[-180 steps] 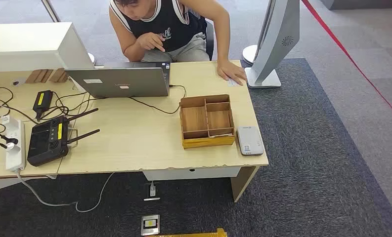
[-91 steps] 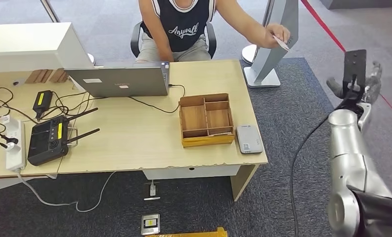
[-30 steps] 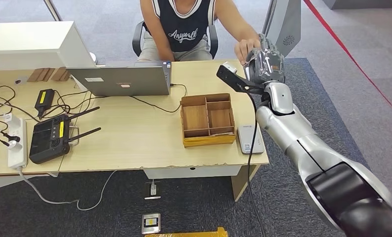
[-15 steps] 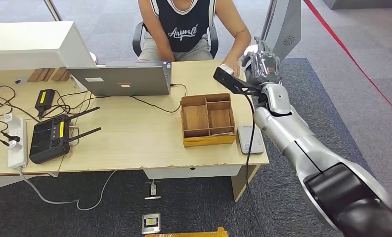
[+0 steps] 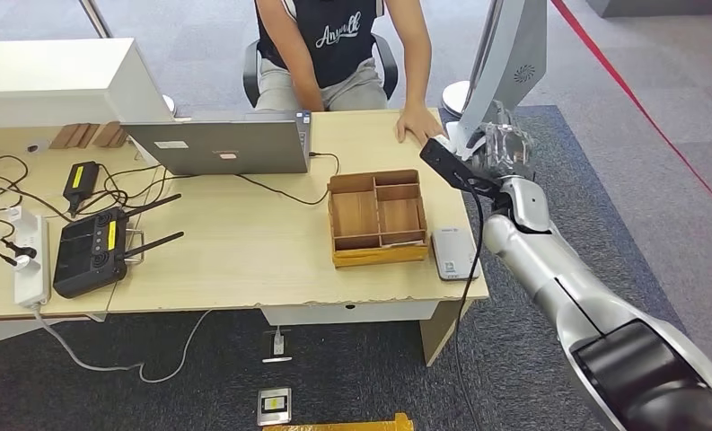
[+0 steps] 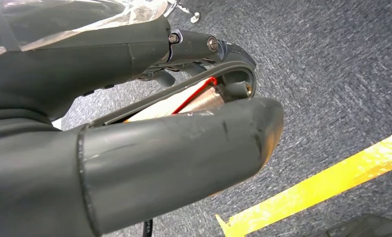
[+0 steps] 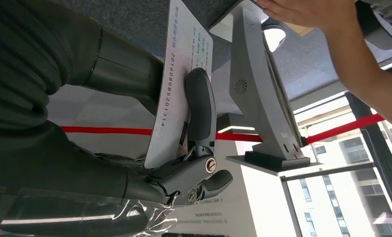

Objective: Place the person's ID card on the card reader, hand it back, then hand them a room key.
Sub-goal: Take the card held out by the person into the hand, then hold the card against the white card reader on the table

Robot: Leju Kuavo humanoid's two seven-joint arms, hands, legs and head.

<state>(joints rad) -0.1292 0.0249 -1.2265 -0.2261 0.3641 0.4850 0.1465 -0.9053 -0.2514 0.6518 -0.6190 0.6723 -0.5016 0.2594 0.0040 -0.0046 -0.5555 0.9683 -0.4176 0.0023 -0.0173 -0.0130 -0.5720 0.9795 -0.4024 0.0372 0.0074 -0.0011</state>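
My right hand (image 5: 502, 148) hovers by the table's far right corner, a little right of the person's hand (image 5: 419, 126), which lies flat on the tabletop. In the right wrist view this hand (image 7: 134, 168) pinches the white ID card (image 7: 181, 74), printed with a line of digits, between thumb and fingers. The grey card reader (image 5: 452, 253) lies near the table's front right corner, nearer to me than the hand, with nothing on it. My left hand (image 6: 184, 148) hangs over the carpet, thumb and fingers slightly apart.
A wooden compartment tray (image 5: 375, 218) stands just left of the reader. A laptop (image 5: 217, 148), a black controller (image 5: 87, 256) and cables cover the table's (image 5: 244, 260) left half. A grey curved stand (image 5: 505, 54) rises on the floor just beyond my right hand.
My right hand, with the card, has drawn back to the right and toward me, away from the person. The person's hand has dropped onto the table.
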